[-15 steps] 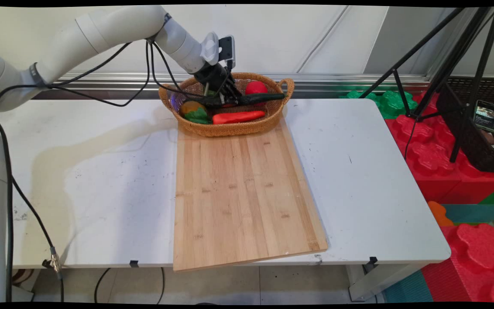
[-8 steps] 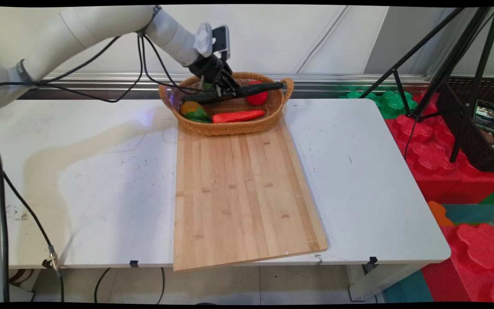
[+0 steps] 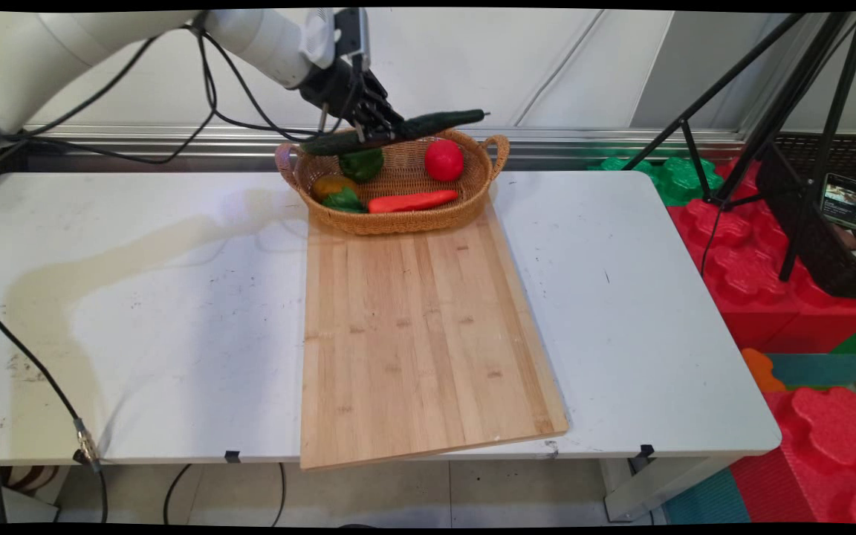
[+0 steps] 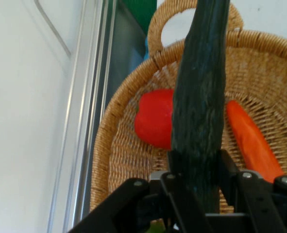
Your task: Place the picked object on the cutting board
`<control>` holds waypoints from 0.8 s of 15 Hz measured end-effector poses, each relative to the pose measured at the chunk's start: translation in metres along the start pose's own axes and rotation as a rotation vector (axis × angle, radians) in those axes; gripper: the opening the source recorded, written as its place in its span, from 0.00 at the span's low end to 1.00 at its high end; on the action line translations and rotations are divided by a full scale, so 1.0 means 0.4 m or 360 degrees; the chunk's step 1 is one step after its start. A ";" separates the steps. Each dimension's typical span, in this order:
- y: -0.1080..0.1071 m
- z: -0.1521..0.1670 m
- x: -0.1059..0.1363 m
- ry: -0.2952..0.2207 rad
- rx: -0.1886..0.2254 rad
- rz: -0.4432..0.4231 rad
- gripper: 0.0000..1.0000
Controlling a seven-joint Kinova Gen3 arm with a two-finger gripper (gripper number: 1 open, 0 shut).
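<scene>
The white desk (image 3: 651, 297) spreads wide below me, bare on its left and right parts. A long wooden cutting board (image 3: 420, 334) lies down its middle, its near end jutting a little past the desk's front edge and its far end touching the wicker basket (image 3: 398, 219). The basket sits at the desk's far edge, close to the wall, with a loop handle at each end.

My arm (image 3: 101, 44) reaches in from the upper left, high above the desk, sloping down toward the basket with black cables (image 3: 205, 89) hanging from it. My tool (image 3: 368, 130) hangs above the basket's far rim, clamped on a dark green cucumber (image 3: 398, 130) near its middle. The cucumber lies almost level, clear of the basket and lifted above it, its right end tipped slightly up and reaching past the basket's middle.

Under it in the basket lie a red tomato (image 3: 444, 160), a green pepper (image 3: 361, 163), an orange-red carrot (image 3: 413, 201) along the near wall, and an orange and green piece (image 3: 335, 193) at the left end.
</scene>
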 end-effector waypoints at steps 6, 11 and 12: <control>0.022 -0.115 0.014 0.0104 -0.0006 -0.0018 0.00; 0.053 -0.196 0.027 0.0193 -0.0061 -0.0090 0.00; 0.067 -0.218 0.031 0.0217 -0.0087 -0.0113 0.00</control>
